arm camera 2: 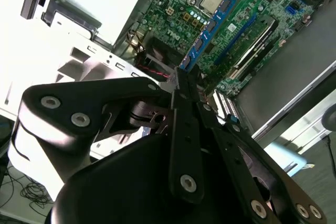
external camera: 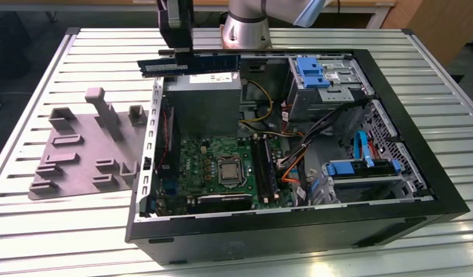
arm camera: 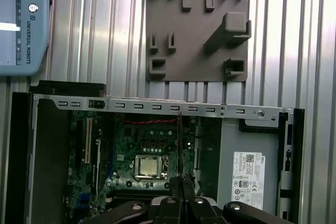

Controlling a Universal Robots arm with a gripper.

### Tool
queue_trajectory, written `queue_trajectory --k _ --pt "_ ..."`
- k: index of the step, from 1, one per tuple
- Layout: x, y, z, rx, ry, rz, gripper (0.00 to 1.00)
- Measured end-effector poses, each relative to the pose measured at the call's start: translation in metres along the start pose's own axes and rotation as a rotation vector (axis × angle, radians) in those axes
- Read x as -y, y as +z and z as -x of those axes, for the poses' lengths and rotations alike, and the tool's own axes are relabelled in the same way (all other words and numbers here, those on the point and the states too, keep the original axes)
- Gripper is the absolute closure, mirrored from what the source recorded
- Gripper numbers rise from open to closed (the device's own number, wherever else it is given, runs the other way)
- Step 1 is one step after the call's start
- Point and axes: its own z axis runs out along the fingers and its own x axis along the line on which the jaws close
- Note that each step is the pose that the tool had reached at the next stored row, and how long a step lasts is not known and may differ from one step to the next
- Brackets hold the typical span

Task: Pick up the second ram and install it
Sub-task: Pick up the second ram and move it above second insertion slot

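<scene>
Right, the gripper (external camera: 179,56) is pinching the second ram (external camera: 198,63), with its fingers pressed together on the board's flat faces a little off the stick's middle. The longer part is reaching out toward the exterior view's right. The stick is hanging level in the air, touching nothing else, over the rear edge of the open computer case (external camera: 298,228) and off to one side of the grey power supply (external camera: 208,98).

The memory slots (external camera: 261,166) are lying well apart from it, nearer and lower on the green motherboard (external camera: 198,167), just to the exterior view's right of the processor socket (external camera: 230,172).

The risks are stacking up. That off-centre hold looks likely to let the stick pivot between the fingers under a downward push, leaving one end seated and the other riding high. A slight twist against the slot's line would be jamming the edge contacts on the slot wall. The orange cables (external camera: 289,157) are crowding in just beside the slots and could be snagging the overhanging end. It cannot be told which slot is free, so a wrong choice is possible too.
</scene>
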Motion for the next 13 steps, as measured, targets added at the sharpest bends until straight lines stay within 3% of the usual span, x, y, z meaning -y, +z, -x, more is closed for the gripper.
queue_trajectory --k 13 --pt "0.0144 0.0010 -0.0006 -0.0001 0.000 0.0000 0.88"
